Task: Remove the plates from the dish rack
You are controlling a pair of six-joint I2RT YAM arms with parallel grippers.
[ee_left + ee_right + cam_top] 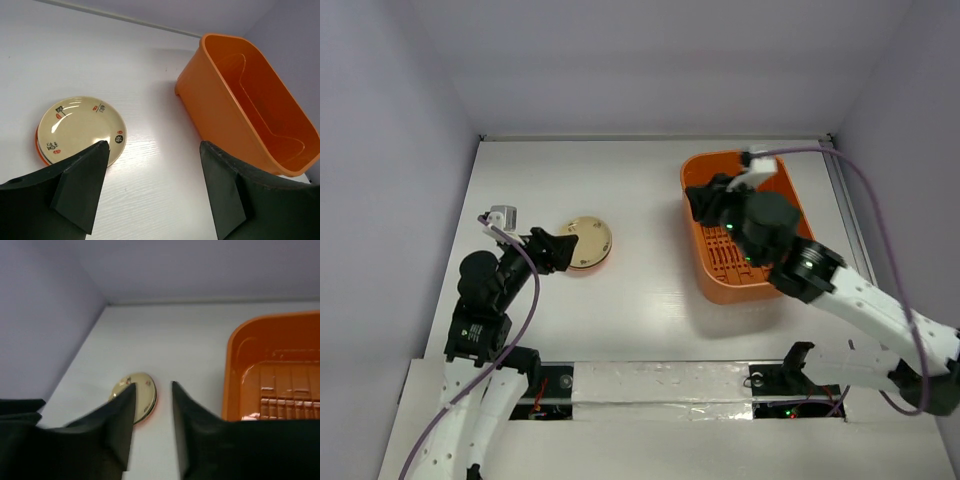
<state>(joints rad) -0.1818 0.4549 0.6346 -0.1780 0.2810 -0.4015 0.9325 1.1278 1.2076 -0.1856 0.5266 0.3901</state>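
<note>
The orange dish rack (760, 275) stands at the right of the table; it also shows in the left wrist view (240, 100) and the right wrist view (280, 375). A cream plate (590, 240) lies on a red-orange plate at mid-left, and this stack shows in the left wrist view (80, 127) and the right wrist view (145, 392). My left gripper (568, 250) is open and empty, just left of the stack (152, 185). My right gripper (700, 205) hovers over the rack's left wall, open and empty (152, 390). No teal or tan plate is in view.
Pale lavender walls close the table at the back and both sides. The rack's ribbed floor (730, 255) shows in front of the right gripper. A purple cable (880, 210) loops over the right arm. White table (640, 200) lies between the stack and the rack.
</note>
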